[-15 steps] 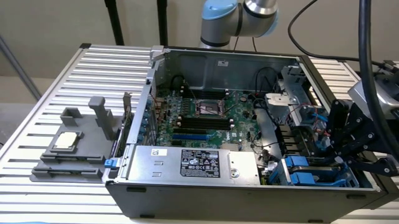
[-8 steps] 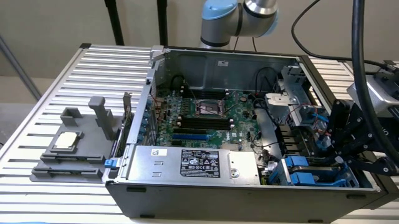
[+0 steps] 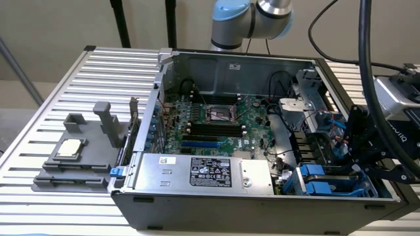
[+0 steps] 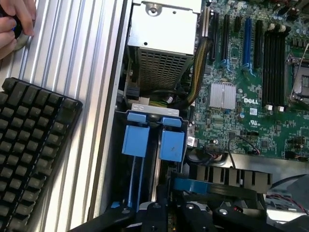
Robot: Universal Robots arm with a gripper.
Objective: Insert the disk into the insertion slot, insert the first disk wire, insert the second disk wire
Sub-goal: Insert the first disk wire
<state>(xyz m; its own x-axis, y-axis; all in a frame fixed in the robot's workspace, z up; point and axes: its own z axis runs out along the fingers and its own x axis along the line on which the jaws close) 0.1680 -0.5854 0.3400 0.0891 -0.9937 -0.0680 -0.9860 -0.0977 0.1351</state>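
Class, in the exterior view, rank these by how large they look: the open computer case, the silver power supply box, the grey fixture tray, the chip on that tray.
1. computer case
2. silver power supply box and grey fixture tray: too alike to rank
3. chip

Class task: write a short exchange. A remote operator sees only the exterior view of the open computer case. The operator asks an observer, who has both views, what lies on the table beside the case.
Operator: I see the black gripper at the grey sheet-metal drive bay with blue plastic rails. What lies on the table beside the dark grey computer case there?
Observer: A black keyboard lies on the ribbed aluminium table, close to the case wall.
Operator: Is anyone near it?
Observer: Yes, a person's hand is over the table, apart from the keyboard.
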